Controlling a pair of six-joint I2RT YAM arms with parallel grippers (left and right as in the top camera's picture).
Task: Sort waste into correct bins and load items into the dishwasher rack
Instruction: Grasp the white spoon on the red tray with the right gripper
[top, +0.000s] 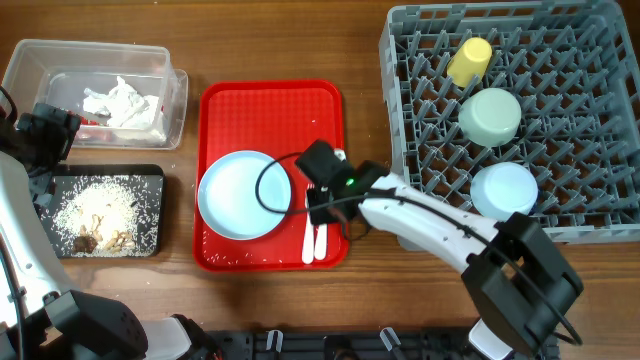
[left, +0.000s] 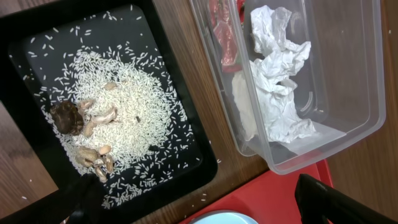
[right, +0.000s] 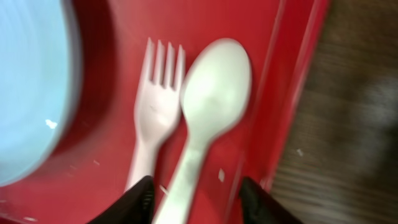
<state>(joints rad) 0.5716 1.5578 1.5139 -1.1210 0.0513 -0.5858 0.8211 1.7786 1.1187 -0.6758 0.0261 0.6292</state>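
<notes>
Since the white spoon (right: 214, 93) lies right under the right pincer (right: 196, 199), that arm is the near one. The spoon's handle runs straight back between the two fingers. Its round end points away from them. The fingers stand partly apart, one on each side of the handle, and they hold nothing yet.

The white fork (right: 155, 106) lies just beside the spoon and points the same way. Its handle is very close to one finger, so I think a grab could catch both. Both rest on the red serving tray (right: 249, 25), between the light-blue plate (right: 31, 93) and the tray's edge.

There is one spoon, one fork and one plate on that tray. The grey dishwasher rack (top: 400, 60) holds one yellow cup (top: 470, 60), one pale-green bowl (top: 490, 115) and one light-blue bowl (top: 503, 190).

The left pincer (left: 202, 199) is far off, wide and empty. It hangs over the two bins, the clear tub (left: 348, 124) and the black tray (left: 37, 37).
</notes>
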